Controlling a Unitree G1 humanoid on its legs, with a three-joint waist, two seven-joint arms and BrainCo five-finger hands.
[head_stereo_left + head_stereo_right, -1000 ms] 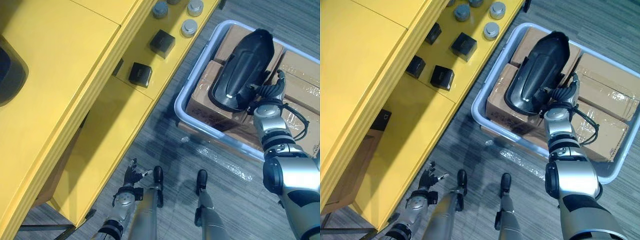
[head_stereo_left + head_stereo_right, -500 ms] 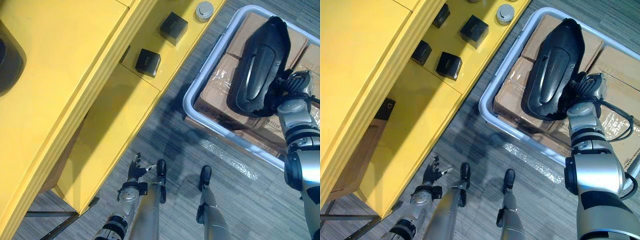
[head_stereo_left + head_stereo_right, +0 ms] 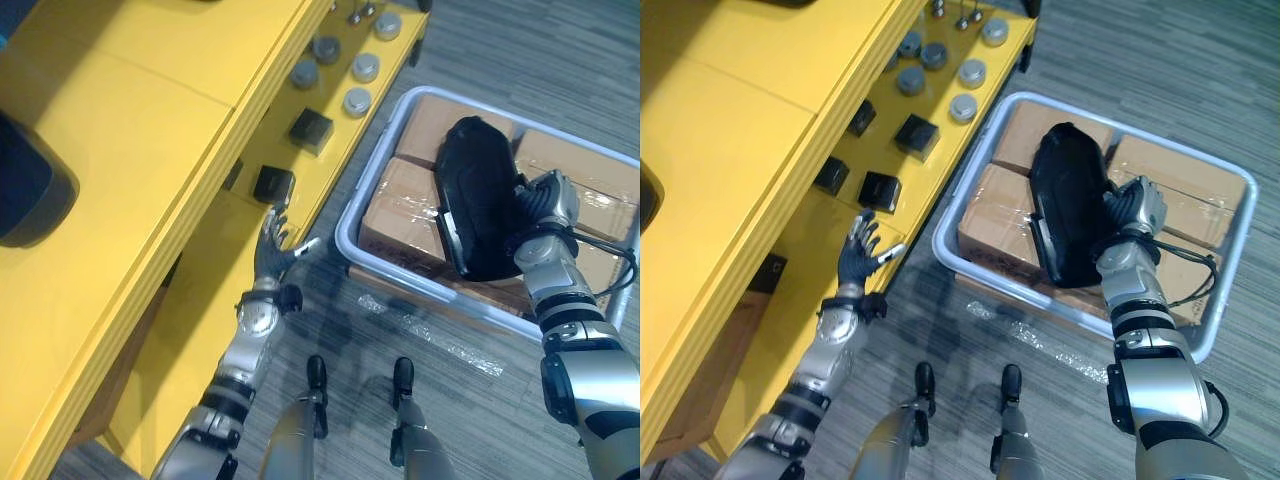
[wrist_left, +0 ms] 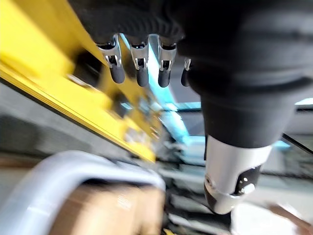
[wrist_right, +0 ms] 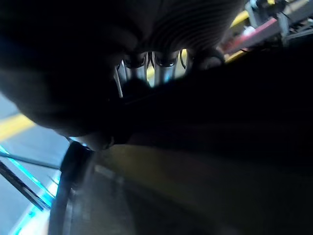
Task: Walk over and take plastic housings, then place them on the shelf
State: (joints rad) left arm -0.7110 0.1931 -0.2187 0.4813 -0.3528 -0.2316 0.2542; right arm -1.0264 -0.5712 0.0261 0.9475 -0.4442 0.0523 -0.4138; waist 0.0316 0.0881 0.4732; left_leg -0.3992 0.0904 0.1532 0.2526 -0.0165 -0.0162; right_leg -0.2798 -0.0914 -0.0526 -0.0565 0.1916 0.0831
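A long black plastic housing (image 3: 478,200) stands tilted on its edge over the cardboard boxes (image 3: 400,215) in a grey bin (image 3: 970,275). My right hand (image 3: 1128,210) is shut on its right side, fingers curled round the rim; in the right wrist view the dark housing (image 5: 230,112) lies just past the fingers (image 5: 146,66). My left hand (image 3: 274,251) is raised beside the lower level of the yellow shelf (image 3: 150,130), open with fingers spread and nothing in it. Its straight fingers (image 4: 139,63) show in the left wrist view.
Four small black blocks (image 3: 273,183) and several grey round caps (image 3: 356,100) sit on the shelf's lower level. A dark rounded object (image 3: 30,190) lies on the top level at the left. Grey floor runs between shelf and bin.
My right hand has curled shut on the housing, which has turned up onto its edge. My left arm has risen from low by the floor to the shelf's edge. The camera has shifted.
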